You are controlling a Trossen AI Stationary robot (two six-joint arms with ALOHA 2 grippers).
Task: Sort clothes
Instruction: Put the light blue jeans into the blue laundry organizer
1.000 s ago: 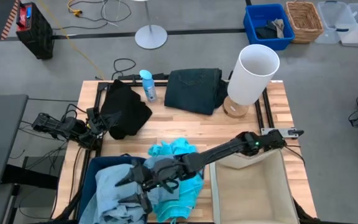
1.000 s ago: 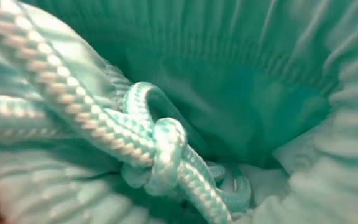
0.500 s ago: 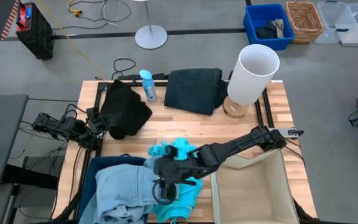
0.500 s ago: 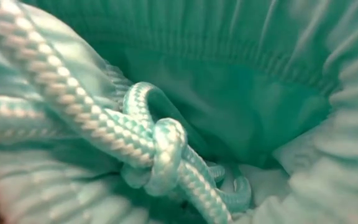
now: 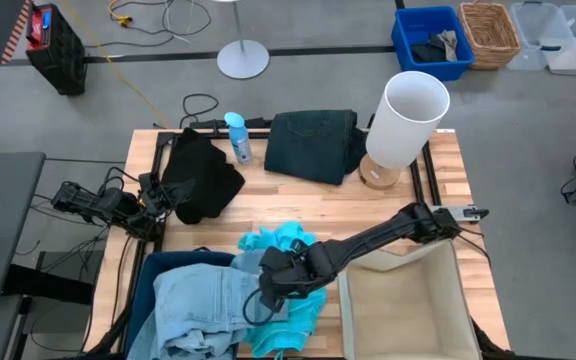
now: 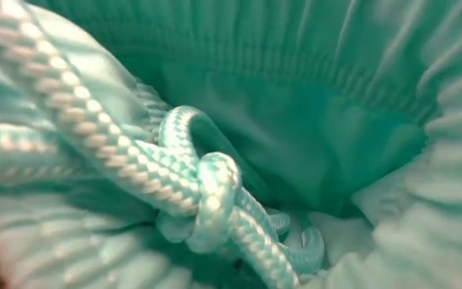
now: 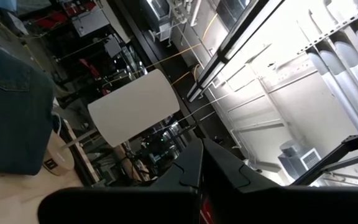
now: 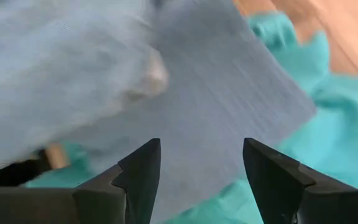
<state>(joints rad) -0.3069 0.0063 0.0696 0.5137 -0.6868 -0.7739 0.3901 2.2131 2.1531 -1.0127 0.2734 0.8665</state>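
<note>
The pale dusty blue garment lies bunched in a dark bin at the table's near left. The bright turquoise garment lies beside it on the table and fills the low view with its knotted drawstring. The black garment and the dark denim-like garment lie at the far side. My right gripper is open over the seam between the blue and turquoise garments; in its wrist view the blue cloth lies ahead of the fingers. My left gripper rests at the table's left edge by the black garment.
A white cylinder on a wooden base stands at the far right. A beige bin sits at the near right. A blue spray bottle stands between the black and denim garments. A blue crate and a wicker basket are on the floor beyond.
My right gripper has drawn back from over the pale blue garment in the dark bin toward the table's right, and now stands at that garment's right edge above the turquoise one. The pale blue garment stays in the bin, now uncovered.
</note>
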